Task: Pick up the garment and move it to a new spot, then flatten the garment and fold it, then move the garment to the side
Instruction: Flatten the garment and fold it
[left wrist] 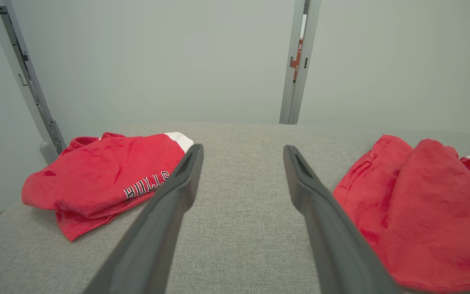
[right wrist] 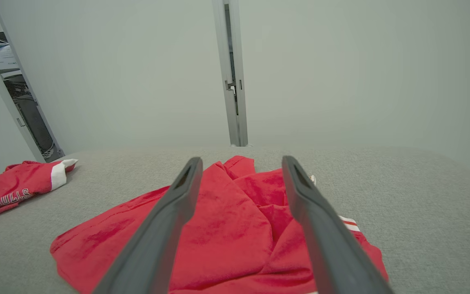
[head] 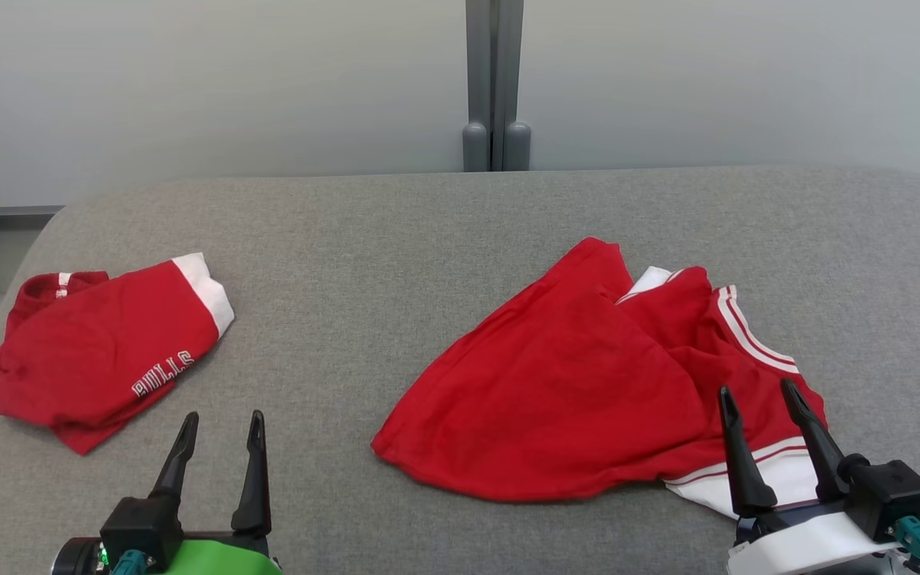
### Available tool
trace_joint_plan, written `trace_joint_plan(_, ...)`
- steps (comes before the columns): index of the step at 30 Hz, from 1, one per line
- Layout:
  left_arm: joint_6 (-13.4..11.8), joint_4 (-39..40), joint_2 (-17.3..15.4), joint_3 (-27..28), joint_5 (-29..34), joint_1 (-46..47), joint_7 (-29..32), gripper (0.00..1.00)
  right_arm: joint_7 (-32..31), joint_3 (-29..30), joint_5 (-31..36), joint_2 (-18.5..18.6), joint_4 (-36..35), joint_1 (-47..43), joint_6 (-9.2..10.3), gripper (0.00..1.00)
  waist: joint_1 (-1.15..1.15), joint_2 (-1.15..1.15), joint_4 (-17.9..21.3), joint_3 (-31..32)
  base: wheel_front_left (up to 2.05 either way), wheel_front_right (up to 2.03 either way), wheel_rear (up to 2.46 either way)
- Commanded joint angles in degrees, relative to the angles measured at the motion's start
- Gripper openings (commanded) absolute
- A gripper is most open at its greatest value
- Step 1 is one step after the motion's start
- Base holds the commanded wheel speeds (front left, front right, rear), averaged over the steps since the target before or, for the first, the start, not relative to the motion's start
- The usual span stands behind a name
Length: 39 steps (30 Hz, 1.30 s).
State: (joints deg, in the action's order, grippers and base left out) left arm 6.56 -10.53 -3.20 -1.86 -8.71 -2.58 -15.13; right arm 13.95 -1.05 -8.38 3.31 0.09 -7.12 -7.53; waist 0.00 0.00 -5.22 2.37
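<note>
In the head view the garment (head: 572, 383) lies crumpled right of centre on the table (head: 396, 239), with the left gripper (head: 224, 419) open and the right gripper (head: 755, 389) open at its near corner; the left wrist view shows jaws spread over bare table; the right wrist view shows jaws straddling the garment, so pickup appears pending: descend and pinch a fold.

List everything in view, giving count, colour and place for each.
crumpled garment: one, red with white striped trim, right half of the table
folded garment: one, red with a white band and BULLS lettering, left side of the table
table: one, grey fabric top, under both garments
post: one, grey, behind the table's far edge
wall: one, pale grey, behind the table
left tool: one, dark, open, near left
right tool: one, dark, open, near right by the crumpled garment
</note>
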Motion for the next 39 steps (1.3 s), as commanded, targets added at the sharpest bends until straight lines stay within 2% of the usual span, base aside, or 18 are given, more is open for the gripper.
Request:
trace_joint_plan(1,-0.07,0.18,-0.40,0.20,0.55,-0.75,-0.02,1.00,-0.18,-0.10,0.02,0.00,-0.04,-0.64,0.08,1.00,0.00,0.00,0.05,0.01,0.00,0.00,0.00)
trace_joint_plan(29,-0.34,-0.06,-0.48,0.39,-0.14,-0.81,-0.02,1.00,-1.19,-0.66,0.67,-0.20,1.15,0.16,0.08,1.00,0.00,0.00,0.66,-0.24,0.00,0.00,0.00)
trace_joint_plan(39,0.43,-2.83,-1.33,-3.23,0.57,4.33,-0.03,1.00,-1.90,1.75,2.28,1.36,5.56,4.61,0.08,1.00,0.00,0.00,2.46,-1.95,0.00,0.00,0.00)
